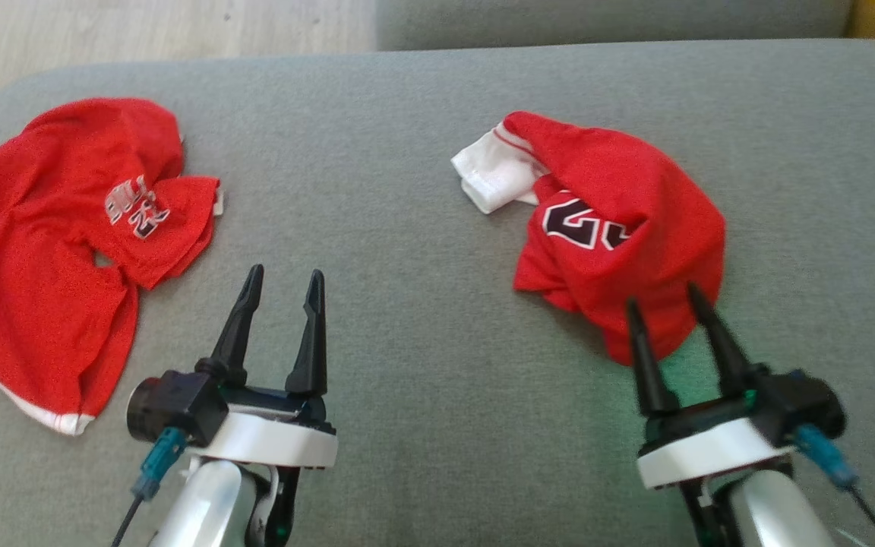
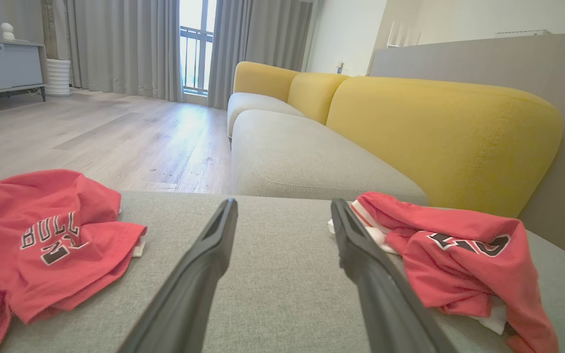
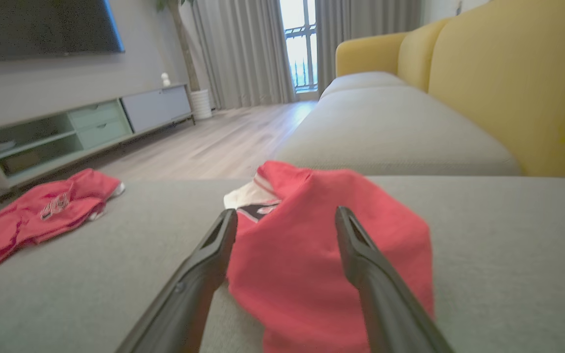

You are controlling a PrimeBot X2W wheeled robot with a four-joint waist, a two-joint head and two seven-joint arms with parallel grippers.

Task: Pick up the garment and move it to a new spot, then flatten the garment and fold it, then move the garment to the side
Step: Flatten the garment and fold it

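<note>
While your left gripper (image 1: 286,271) and right gripper (image 1: 661,295) gape empty, the right hovers at the garment (image 1: 620,213). Left wrist view reads BULLS on the other jersey (image 2: 52,245).

Bright, soft daylight comes from the balcony window (image 2: 192,49), glaring on the floor (image 2: 184,125), while the right gripper (image 1: 661,295) looks blurred.

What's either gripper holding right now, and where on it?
Nothing: left gripper open over bare cushion; right gripper open at the right-hand garment, not gripping it.
</note>
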